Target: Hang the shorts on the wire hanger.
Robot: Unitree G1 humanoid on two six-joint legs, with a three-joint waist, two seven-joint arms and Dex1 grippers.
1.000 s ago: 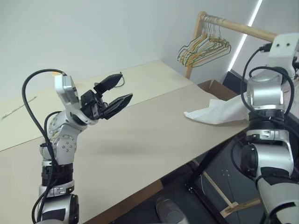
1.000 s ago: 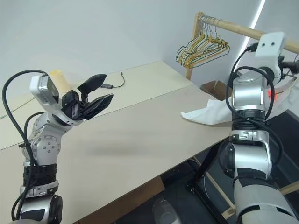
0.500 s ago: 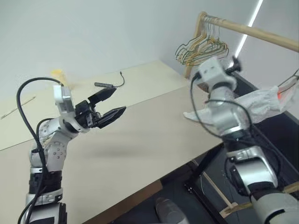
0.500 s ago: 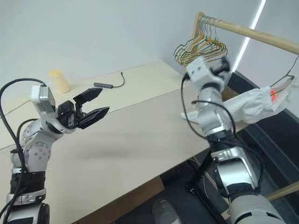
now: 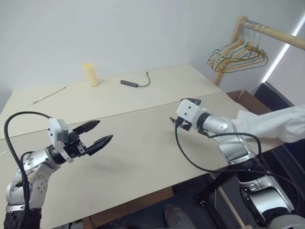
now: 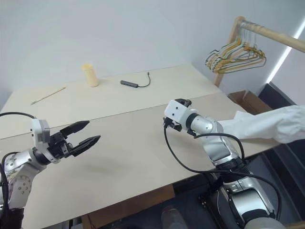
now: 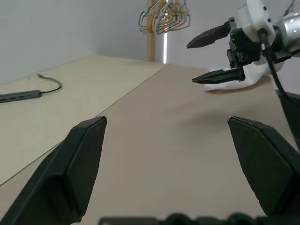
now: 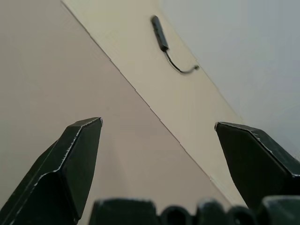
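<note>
Head camera: the left gripper (image 5: 96, 134) is hovering over the bare table (image 5: 143, 157), jaws spread wide and holding nothing. The right gripper (image 7: 212, 57) is reaching in from the right side. The shorts (image 5: 279, 125) are draping off the table's right end, possibly already on a hanger, though I can't make out the wire. Left wrist camera: the right gripper's jaws are gaping, empty, the shorts behind it. Right wrist camera: its fingers (image 8: 70, 164) are pointing across the table toward a cable (image 8: 165, 47), well apart from the cloth.
</note>
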